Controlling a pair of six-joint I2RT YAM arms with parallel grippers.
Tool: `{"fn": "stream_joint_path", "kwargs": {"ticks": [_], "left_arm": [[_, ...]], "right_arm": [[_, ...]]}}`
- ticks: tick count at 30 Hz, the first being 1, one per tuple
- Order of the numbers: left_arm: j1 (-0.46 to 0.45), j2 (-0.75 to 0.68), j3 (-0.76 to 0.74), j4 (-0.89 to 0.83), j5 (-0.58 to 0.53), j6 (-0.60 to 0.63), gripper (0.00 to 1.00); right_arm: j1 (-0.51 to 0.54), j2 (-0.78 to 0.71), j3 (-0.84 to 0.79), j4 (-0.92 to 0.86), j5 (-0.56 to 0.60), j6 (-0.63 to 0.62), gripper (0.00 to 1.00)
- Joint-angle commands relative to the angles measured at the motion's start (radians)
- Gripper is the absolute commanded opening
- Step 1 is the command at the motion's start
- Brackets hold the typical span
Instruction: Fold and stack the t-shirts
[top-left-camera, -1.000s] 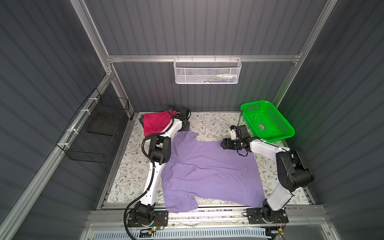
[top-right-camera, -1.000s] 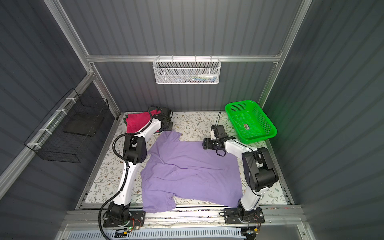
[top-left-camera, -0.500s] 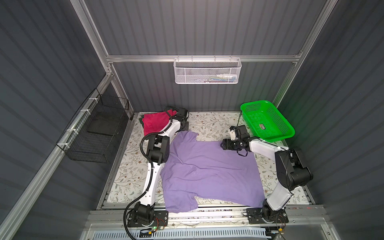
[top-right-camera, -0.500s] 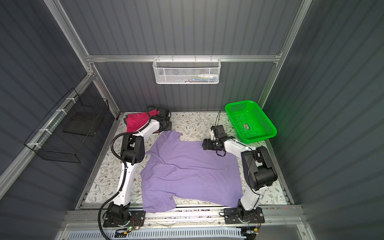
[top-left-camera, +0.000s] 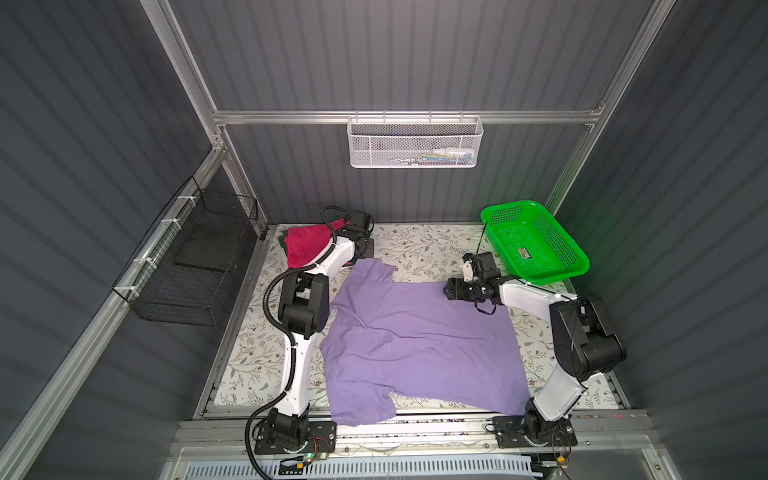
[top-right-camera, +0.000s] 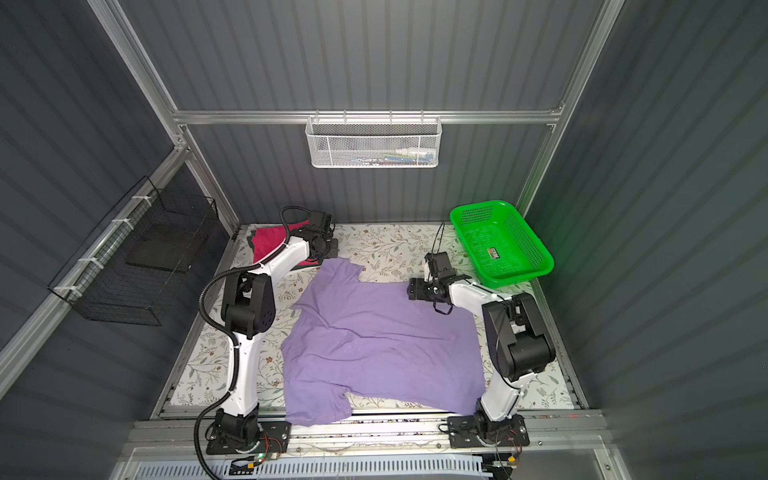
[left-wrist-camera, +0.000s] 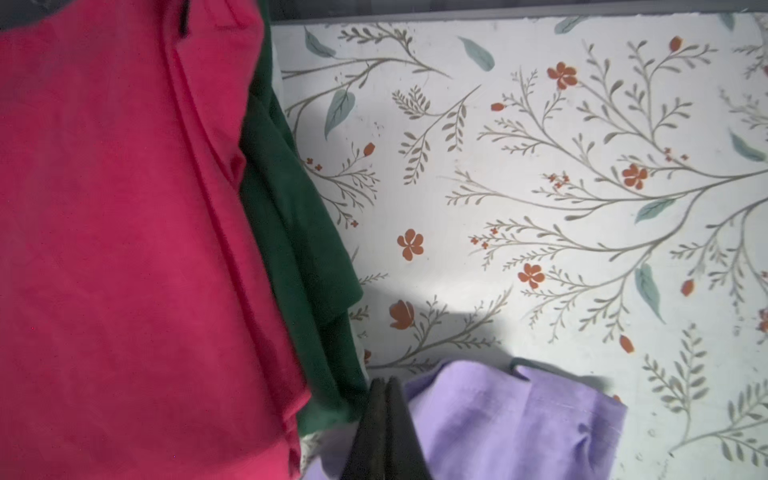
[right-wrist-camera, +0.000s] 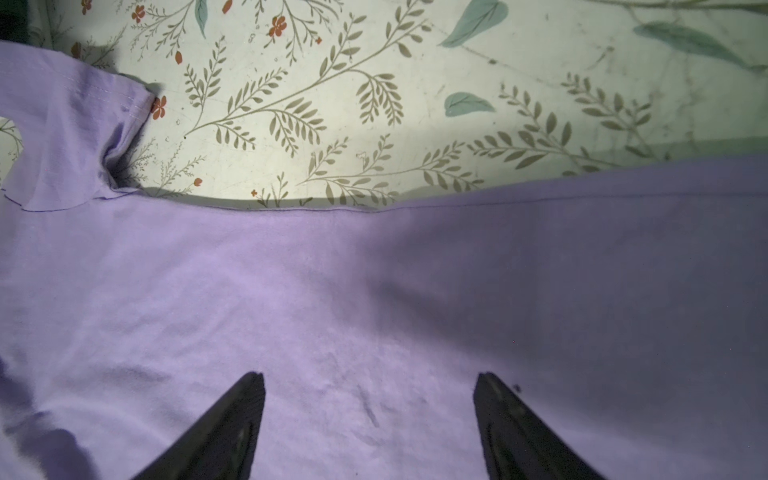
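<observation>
At the far left, the magenta t-shirt (top-left-camera: 307, 245) is stacked on the dark green t-shirt (left-wrist-camera: 299, 232). The left gripper (left-wrist-camera: 384, 399) is shut just beside them, at a sleeve (left-wrist-camera: 519, 415) of the lavender t-shirt (top-left-camera: 415, 345), which is spread mid-table. Should green cloth be caught too, the stack could be dragged apart. The right gripper (right-wrist-camera: 369, 376) is spread wide and empty over the lavender cloth. What the shut jaws pinch cannot be made out, and no lettering is seen.
</observation>
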Motion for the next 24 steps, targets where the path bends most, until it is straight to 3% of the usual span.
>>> {"fn": "stream_joint_path", "kwargs": {"ticks": [1, 7, 14, 21, 24], "left_arm": [[-0.016, -0.060, -0.050, 0.005, -0.012, -0.015, 0.00], [-0.017, -0.132, -0.105, 0.002, -0.055, 0.011, 0.00], [-0.005, -0.278, -0.227, 0.013, -0.188, -0.015, 0.00], [0.040, -0.390, -0.369, 0.046, -0.168, -0.081, 0.00], [0.050, -0.418, -0.409, 0.049, -0.176, -0.098, 0.00]], "right_arm": [[-0.016, -0.031, -0.011, -0.013, 0.059, 0.033, 0.82], [-0.070, -0.063, 0.003, -0.095, 0.212, 0.054, 0.83], [-0.115, -0.002, 0.106, -0.249, 0.251, 0.034, 0.81], [-0.127, 0.025, 0.157, -0.298, 0.310, 0.024, 0.80], [-0.137, 0.061, 0.211, -0.325, 0.307, 0.017, 0.74]]}}
